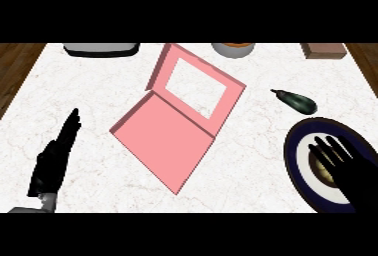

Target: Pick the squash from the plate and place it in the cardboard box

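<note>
While the right hand [354,175] spreads straight fingers over the dark-rimmed plate [293,155], right of the open pink cardboard box [166,137], a tan sliver, probably the squash [322,169], shows under it on the plate, apparently ungrasped. Grasp, carry and placement seem outstanding. Left of the box, the left hand [53,160] rests straight-fingered, holding nothing. A dark green vegetable [297,101] lies right of the box.

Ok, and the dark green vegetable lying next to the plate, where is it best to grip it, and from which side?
Probably across the thick body of the dark green vegetable, coming from above. It lies flat on the counter, thin stem end pointing up-left in the view, so a grip can close on its two long sides. The stem looks too thin to hold.
</note>
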`<state>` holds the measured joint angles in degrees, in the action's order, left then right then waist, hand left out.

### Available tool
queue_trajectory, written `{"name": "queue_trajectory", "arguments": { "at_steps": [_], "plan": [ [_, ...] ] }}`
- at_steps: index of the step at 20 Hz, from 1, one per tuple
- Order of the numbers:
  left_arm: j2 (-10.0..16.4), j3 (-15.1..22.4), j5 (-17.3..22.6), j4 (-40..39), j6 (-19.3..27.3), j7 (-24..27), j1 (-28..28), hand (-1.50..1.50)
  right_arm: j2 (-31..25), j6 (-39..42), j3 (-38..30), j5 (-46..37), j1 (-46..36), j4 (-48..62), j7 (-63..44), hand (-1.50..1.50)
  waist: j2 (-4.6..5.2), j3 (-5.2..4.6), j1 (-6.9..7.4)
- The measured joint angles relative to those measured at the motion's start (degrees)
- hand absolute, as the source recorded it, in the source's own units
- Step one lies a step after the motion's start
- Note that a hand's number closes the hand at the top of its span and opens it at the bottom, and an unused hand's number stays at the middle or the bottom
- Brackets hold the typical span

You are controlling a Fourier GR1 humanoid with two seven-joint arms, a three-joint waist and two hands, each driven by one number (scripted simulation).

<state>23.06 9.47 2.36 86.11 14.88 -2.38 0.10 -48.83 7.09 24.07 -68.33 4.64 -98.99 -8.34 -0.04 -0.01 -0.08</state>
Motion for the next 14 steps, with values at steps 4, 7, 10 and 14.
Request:
{"name": "queue_trajectory", "arguments": {
  "at_steps": [4,7,10,14],
  "plan": [
    [-1.26,-0.93,-1.68,0.24,-0.73,-1.15,-0.45,0.0,2.53,0.79,-1.57,-2.23,-0.13,1.34,1.91,-1.5,0.0,0.0,0.01],
    [-2.16,-1.68,-2.48,0.8,-1.56,-2.09,-0.37,0.0,3.98,-0.63,-2.94,-4.07,1.41,1.98,3.23,-1.5,0.0,0.01,-0.03],
    [-2.49,-3.4,-2.61,-0.09,-3.2,-1.58,-1.01,0.0,5.34,-0.15,-4.78,-5.04,0.77,2.98,5.14,-1.5,0.01,0.0,0.01],
    [-4.4,-3.57,-4.65,0.65,-3.2,-1.82,-0.23,0.0,7.92,0.14,-6.28,-7.28,-0.07,4.81,7.01,-1.5,0.01,0.01,0.07]
  ]
}}
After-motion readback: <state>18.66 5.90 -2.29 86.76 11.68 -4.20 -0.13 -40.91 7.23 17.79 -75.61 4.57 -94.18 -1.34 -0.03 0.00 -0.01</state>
